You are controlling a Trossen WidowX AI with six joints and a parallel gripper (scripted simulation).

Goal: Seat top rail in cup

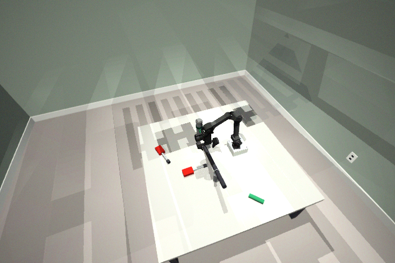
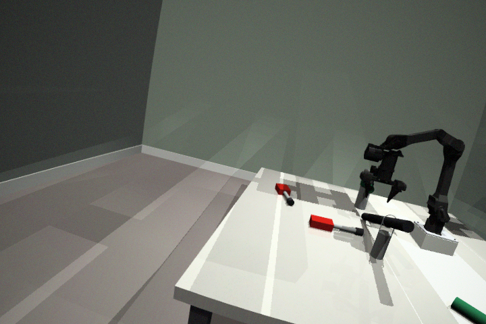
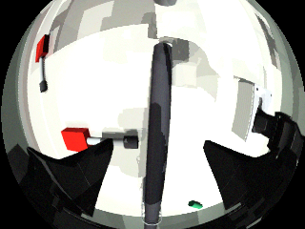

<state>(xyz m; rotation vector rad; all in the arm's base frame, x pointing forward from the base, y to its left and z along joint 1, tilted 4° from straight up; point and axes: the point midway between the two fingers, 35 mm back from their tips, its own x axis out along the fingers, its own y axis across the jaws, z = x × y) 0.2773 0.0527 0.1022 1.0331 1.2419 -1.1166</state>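
The dark fence rail [image 1: 210,161] [image 2: 400,223] [image 3: 160,95] slopes through the wire loop on the small grey post [image 2: 380,246]. Its far end lies short of the big grey post [image 1: 198,121] [image 2: 361,200], with a gap visible in the wrist view. The green band [image 2: 364,185] sits high on the big post, partly hidden by a finger in the exterior view; its cup's exact pose is unclear. My gripper [image 1: 208,144] [image 2: 378,198] [image 3: 160,145] is open and empty, pointing down above the rail beside the big post. In the wrist view the rail runs between the fingers, below them.
One red-headed tool [image 1: 187,171] [image 2: 321,223] [image 3: 75,139] lies left of the rail. Another red-headed tool [image 1: 159,149] [image 2: 282,188] [image 3: 43,48] lies farther left. A green rod [image 1: 256,198] [image 2: 474,311] [image 3: 195,204] lies near the front edge. The white arm base [image 1: 237,150] [image 2: 435,243] stands right of the rail.
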